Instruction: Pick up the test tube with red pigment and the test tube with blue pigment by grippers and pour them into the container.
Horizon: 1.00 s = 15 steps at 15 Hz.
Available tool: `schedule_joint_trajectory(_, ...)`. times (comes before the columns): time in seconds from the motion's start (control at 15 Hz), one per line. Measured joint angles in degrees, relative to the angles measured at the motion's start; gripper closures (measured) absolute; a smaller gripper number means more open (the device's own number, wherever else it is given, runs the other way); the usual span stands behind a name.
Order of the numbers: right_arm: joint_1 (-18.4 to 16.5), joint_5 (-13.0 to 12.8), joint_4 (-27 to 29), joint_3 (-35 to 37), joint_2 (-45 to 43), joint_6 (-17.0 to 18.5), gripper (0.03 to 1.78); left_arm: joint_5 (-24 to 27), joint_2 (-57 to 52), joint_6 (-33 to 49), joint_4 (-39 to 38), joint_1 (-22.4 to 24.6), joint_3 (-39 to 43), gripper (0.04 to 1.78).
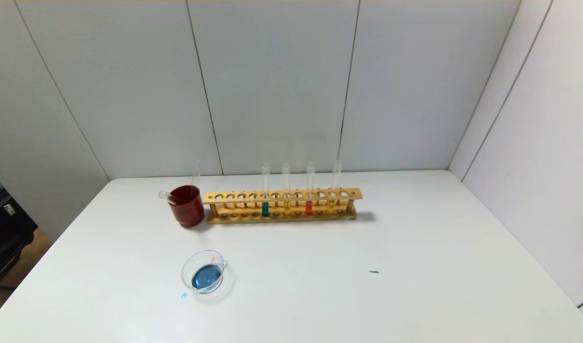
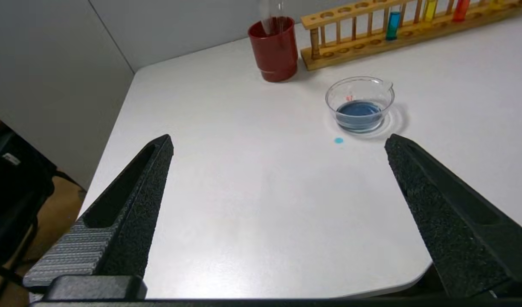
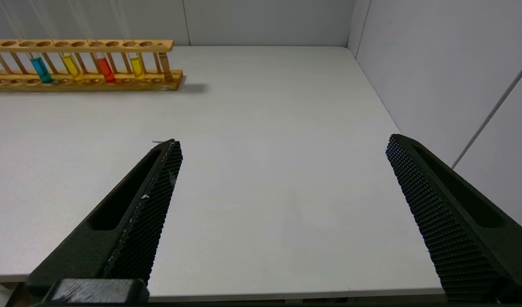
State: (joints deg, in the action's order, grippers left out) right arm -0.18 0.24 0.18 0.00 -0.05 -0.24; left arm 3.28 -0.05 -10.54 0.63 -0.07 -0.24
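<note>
Both tubes upright in rack (image 1: 282,206): test tube with blue pigment (image 1: 265,190), test tube with red pigment (image 1: 309,188). Left gripper (image 2: 278,145) and right gripper (image 3: 282,147) spread wide, well above near surface (image 1: 415,267). Container (image 1: 204,277) nearer left arm.

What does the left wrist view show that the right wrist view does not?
Only the left wrist view: the open left pincer, the container holding blue liquid, a dark red cup. Only the right wrist view: the open right pincer, the rack's far end. Both: the wooden rack, the test tube with blue pigment and the test tube with red pigment.
</note>
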Motion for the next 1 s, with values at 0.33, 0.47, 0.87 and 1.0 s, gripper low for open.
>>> schedule_joint_trajectory(0.33,0.0,0.0,0.0,0.0,0.0,0.0,0.06,-0.4,0.0,5.1,0.0,0.0,0.1,0.07)
schedule_joint_trajectory(0.47,0.0,0.0,0.0,0.0,0.0,-0.2,0.06,-0.6,0.0,5.4,0.0,0.0,0.1,0.07)
schedule_joint_trajectory(0.87,0.0,0.0,0.0,0.0,0.0,-0.1,0.06,-1.8,0.0,8.0,0.2,0.0,0.2,0.07)
schedule_joint_trajectory(1.0,0.0,0.1,0.0,0.0,0.0,-0.1,0.06,-1.7,0.0,8.0,0.2,0.0,0.2,0.07)
